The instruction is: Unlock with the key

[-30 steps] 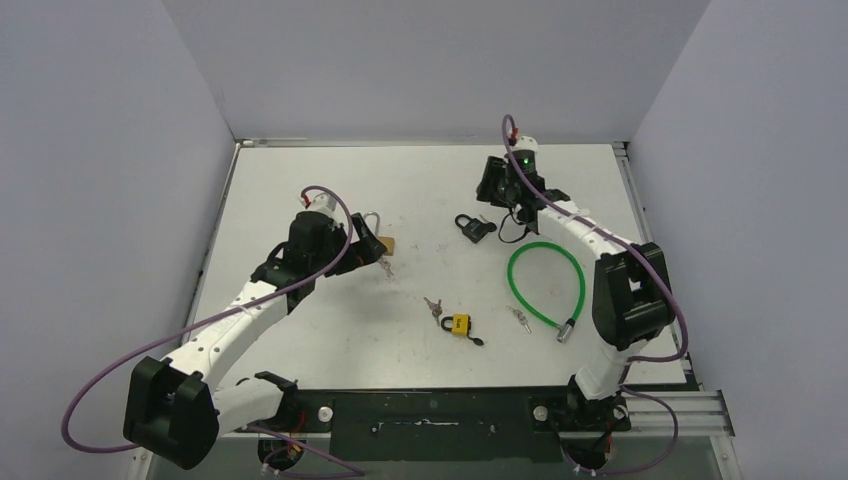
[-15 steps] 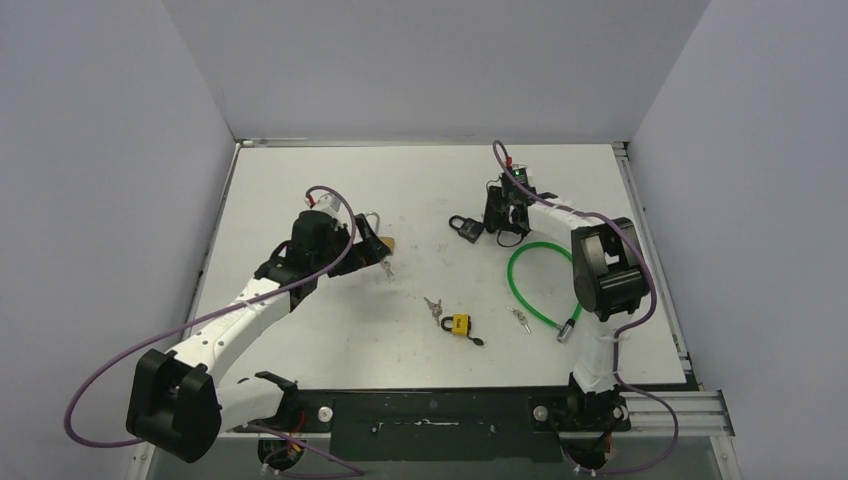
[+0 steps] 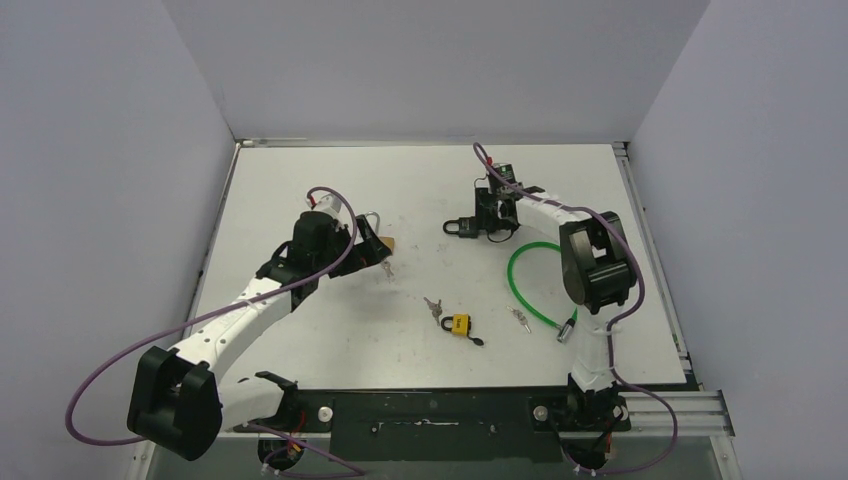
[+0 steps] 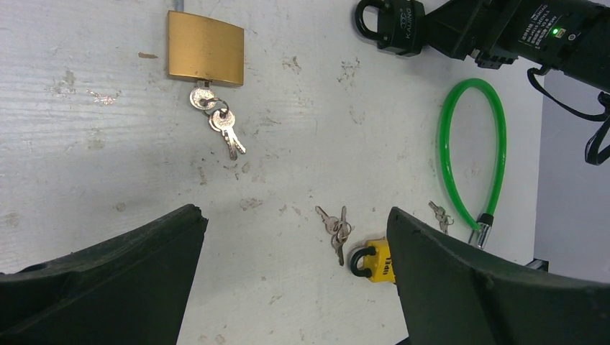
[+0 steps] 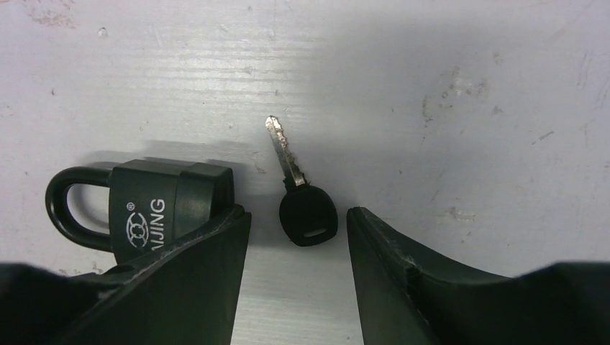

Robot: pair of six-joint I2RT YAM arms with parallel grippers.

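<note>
A black padlock point(image 5: 137, 205) lies on the white table with its shackle to the left. Beside it lies a loose key point(image 5: 306, 212) with a black head, blade pointing away. My right gripper point(image 5: 298, 230) is open low over the table. The key head sits between its fingers, and the left finger point(image 5: 180, 287) overlaps the padlock body. In the top view the right gripper point(image 3: 487, 218) is at the black padlock point(image 3: 460, 227). My left gripper point(image 4: 293, 215) is open and empty, hovering near a brass padlock point(image 4: 205, 49) that has a key bunch point(image 4: 219, 122) at its bottom.
A yellow padlock point(image 3: 460, 323) lies mid-table with a key bunch point(image 3: 432, 306) beside it. A green cable lock point(image 3: 540, 285) curls at the right, with small keys point(image 3: 520, 318) near it. The brass padlock point(image 3: 386, 243) lies by the left gripper point(image 3: 366, 238).
My right arm turned and lowered onto the black padlock and its key, nudging the padlock slightly left. The left arm has barely moved.
</note>
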